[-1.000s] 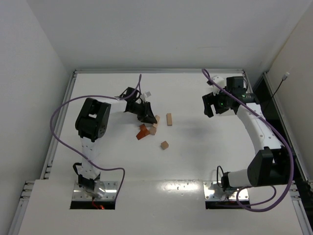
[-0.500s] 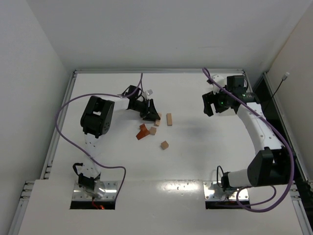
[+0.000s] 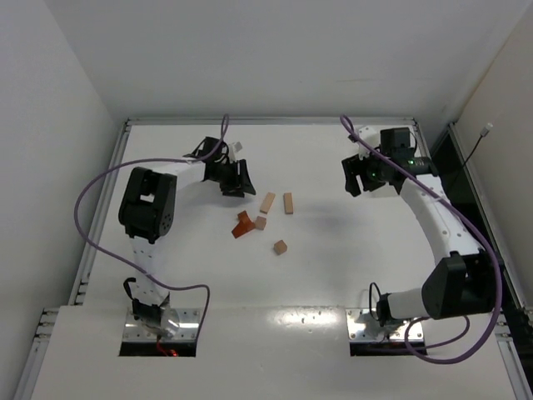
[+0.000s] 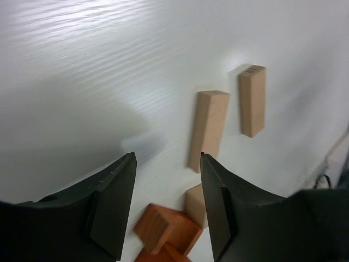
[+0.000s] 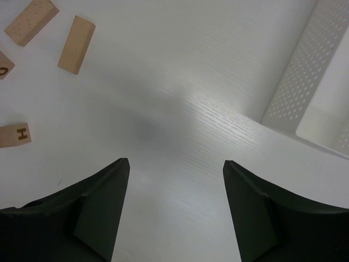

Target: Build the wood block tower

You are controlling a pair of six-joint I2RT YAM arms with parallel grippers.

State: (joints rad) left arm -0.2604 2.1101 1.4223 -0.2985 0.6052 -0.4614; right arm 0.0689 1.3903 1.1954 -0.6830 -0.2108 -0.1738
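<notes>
The wood blocks lie loose and flat on the white table, and no tower is in view. Two tan bars (image 3: 266, 202) (image 3: 288, 202) lie side by side. A reddish-brown block (image 3: 242, 225) touches a small tan cube (image 3: 261, 222). Another tan cube (image 3: 281, 247) lies apart, nearer the arms. My left gripper (image 3: 237, 179) hovers just up-left of the group, open and holding nothing. In the left wrist view its jaws (image 4: 167, 164) frame a tan bar (image 4: 210, 130) and the reddish-brown block (image 4: 166, 234). My right gripper (image 3: 358, 179) stands open over bare table at the far right.
A white perforated tray (image 5: 305, 71) sits at the right edge of the right wrist view. That view also shows two tan bars (image 5: 76, 36) and a cube marked H (image 5: 13, 135) at its left. The table's raised rim (image 3: 266, 122) runs along the back.
My left gripper has opened and drawn back up and to the left, leaving a tan bar lying uncovered beside the other bar. My right gripper has barely moved and narrowed a little.
</notes>
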